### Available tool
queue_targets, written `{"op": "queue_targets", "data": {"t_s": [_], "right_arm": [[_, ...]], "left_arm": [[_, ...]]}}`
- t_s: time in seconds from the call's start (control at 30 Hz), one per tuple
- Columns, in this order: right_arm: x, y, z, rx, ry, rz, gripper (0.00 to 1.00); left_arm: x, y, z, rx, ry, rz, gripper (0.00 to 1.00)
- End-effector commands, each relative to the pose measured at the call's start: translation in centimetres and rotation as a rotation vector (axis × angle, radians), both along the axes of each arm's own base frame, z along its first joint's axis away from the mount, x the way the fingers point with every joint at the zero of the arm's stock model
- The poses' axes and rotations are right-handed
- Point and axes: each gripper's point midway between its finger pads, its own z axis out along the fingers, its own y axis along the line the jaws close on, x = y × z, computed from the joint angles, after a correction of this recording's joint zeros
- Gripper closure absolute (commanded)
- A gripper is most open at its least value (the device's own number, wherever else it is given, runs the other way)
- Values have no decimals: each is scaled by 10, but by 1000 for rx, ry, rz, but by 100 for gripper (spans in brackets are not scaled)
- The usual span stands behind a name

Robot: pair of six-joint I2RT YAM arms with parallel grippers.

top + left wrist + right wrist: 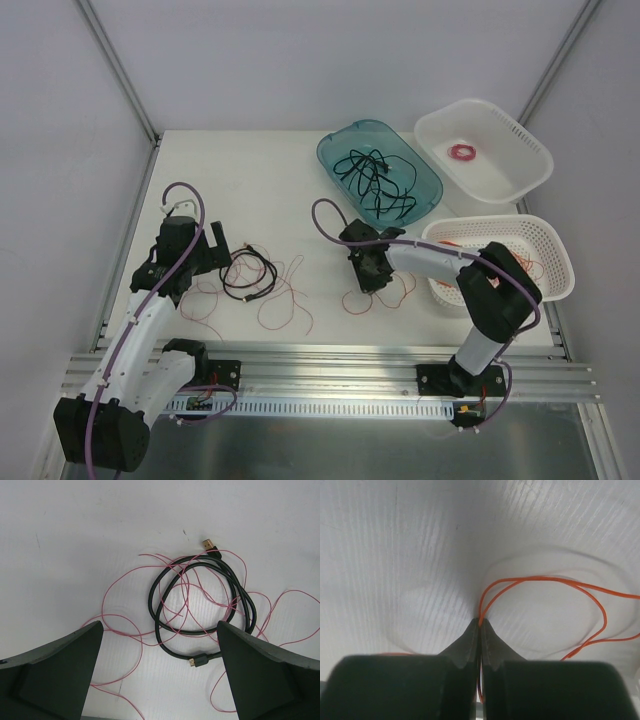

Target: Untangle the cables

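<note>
A thin black cord (pixel 250 272) with small gold-tipped plugs lies coiled among hair-thin red wires (pixel 285 300) on the white table, in front of the left arm. In the left wrist view the red wires loop over the black cord (pixel 165 587). My left gripper (pixel 160 630) hovers above this tangle, open, with nothing between its fingers. A separate red wire (pixel 385 298) lies looped at the middle of the table. My right gripper (pixel 480 621) is down on the table and shut on that red wire (pixel 545 581), which runs out from between the fingertips.
A teal tray (pixel 335 150) holding black cables stands at the back. Beside it is a white basket (pixel 535 165) with a small pink ring coil (pixel 463 152). A second white basket (pixel 555 270) stands at the right edge. An aluminium rail (pixel 330 368) runs along the near edge.
</note>
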Motion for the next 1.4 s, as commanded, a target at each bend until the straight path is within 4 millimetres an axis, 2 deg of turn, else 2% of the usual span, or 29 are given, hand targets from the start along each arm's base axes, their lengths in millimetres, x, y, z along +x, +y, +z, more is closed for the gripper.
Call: {"op": "queue_targets", "data": {"t_s": [0.0,0.07,0.3,0.37,0.43,0.47,0.53,0.63,0.67,0.73,0.77,0.8,0.87,0.9,0.93,0.97,1.03,1.07,1.13,1.17,1.2,1.37], "right_arm": [[-3,4,23,61,-41,-2,99],[2,4,36,77,-79,-6,99],[14,8,102,162,-209,1,99],[19,5,117,163,-250,-1,99],[24,-1,143,171,-310,-12,99],[24,-9,150,155,-320,-14,99],[33,-20,184,179,-398,-47,99],[43,-47,222,188,-477,-107,99],[46,-64,236,189,-507,-146,99],[52,-83,259,196,-564,-199,99],[55,-105,268,182,-589,-255,99],[56,-116,273,179,-605,-287,99],[59,-138,279,177,-621,-361,99],[62,-162,281,168,-637,-448,99],[62,-174,280,165,-637,-494,99],[64,-199,274,146,-636,-593,99],[65,-218,268,163,-634,-693,99],[66,-239,260,154,-637,-780,99],[73,-254,252,187,-646,-874,99],[71,-269,240,176,-633,-942,99],[78,-277,236,192,-649,-994,99],[84,-321,201,147,-617,-1208,99]], "left_arm": [[6,0,7,5,-29,-16,1],[6,0,8,3,-32,-17,1],[7,-1,9,2,-35,-18,1],[6,-1,9,4,-38,-18,1],[6,0,8,3,-37,-17,1],[6,-1,8,1,-37,-17,1],[7,-1,9,-2,-40,-20,1],[7,-2,9,-4,-36,-20,1],[7,-2,9,-5,-38,-21,1],[6,-2,9,-5,-38,-22,1],[6,-2,9,-4,-39,-20,1],[6,-2,9,-4,-41,-20,1],[6,-2,10,-6,-46,-19,1],[6,-2,10,-6,-44,-19,1],[6,-2,11,-7,-50,-18,1],[5,-2,11,-8,-50,-19,1],[5,-2,11,-13,-52,-20,1],[5,-3,11,-13,-53,-21,1],[5,-3,12,-15,-54,-24,1],[5,-3,11,-15,-51,-24,1],[5,-4,11,-18,-51,-25,1],[5,-5,9,-23,-44,-32,1]]}}
